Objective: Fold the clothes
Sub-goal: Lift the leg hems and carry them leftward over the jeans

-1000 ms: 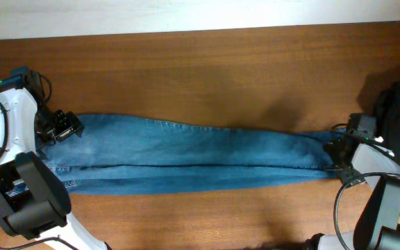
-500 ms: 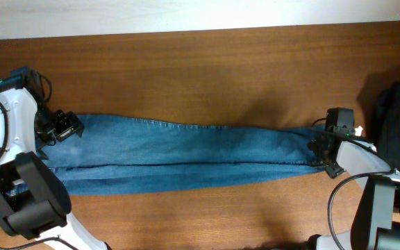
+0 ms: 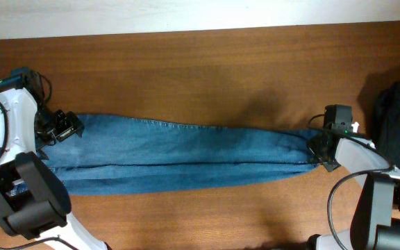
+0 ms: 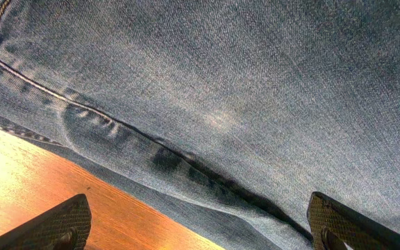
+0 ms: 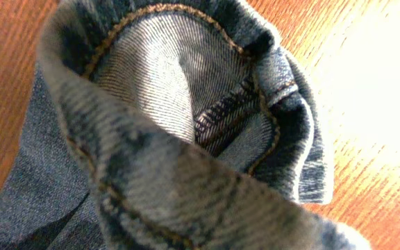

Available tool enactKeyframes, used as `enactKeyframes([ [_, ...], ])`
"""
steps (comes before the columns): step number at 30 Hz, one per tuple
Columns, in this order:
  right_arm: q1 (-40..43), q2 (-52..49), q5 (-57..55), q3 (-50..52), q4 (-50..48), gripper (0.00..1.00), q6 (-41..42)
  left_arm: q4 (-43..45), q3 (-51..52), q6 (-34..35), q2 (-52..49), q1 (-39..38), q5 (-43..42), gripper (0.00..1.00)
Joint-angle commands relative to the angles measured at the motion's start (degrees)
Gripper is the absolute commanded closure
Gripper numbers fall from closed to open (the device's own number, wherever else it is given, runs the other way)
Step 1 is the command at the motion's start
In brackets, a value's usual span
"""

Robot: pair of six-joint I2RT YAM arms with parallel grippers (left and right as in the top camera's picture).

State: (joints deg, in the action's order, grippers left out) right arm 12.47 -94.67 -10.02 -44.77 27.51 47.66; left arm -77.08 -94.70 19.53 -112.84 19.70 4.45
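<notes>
The jeans (image 3: 186,149) lie flat on the table (image 3: 186,62), legs stacked, with their long axis running left to right: waist end to the left, cuffs (image 5: 186,139) to the right. The right gripper (image 3: 323,149) sits at the cuff end. Its fingers are hidden, but the hems bunch up against its camera, so it appears clamped on them. The left gripper (image 3: 61,127) hovers at the waist end, fingers (image 4: 61,221) spread wide, holding nothing. The fold likely carries the cuffs leftward along that axis.
</notes>
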Motion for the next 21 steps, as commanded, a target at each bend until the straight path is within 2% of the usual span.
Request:
enactKeyframes([
  [1, -1.09, -7.91, 9.68, 2.78, 6.80, 0.96, -2.99, -0.02, 0.09, 0.17, 0.11, 0.33, -0.57, 0.01],
  [7, -1.09, -7.91, 9.31, -4.15, 13.88, 0.96, -3.76, 0.11, 0.09, 0.17, 0.11, 0.33, -0.57, 0.01],
  [15, -0.83, -7.76, 9.22, -9.35, 18.36, 0.96, -3.78, -0.09, 0.09, 0.15, 0.11, 0.33, -0.57, 0.01],
  [21, 2.78, -6.73, 9.09, -13.42, 20.59, 0.96, -6.47, -0.26, 0.09, 0.15, 0.11, 0.33, -0.57, 0.01],
])
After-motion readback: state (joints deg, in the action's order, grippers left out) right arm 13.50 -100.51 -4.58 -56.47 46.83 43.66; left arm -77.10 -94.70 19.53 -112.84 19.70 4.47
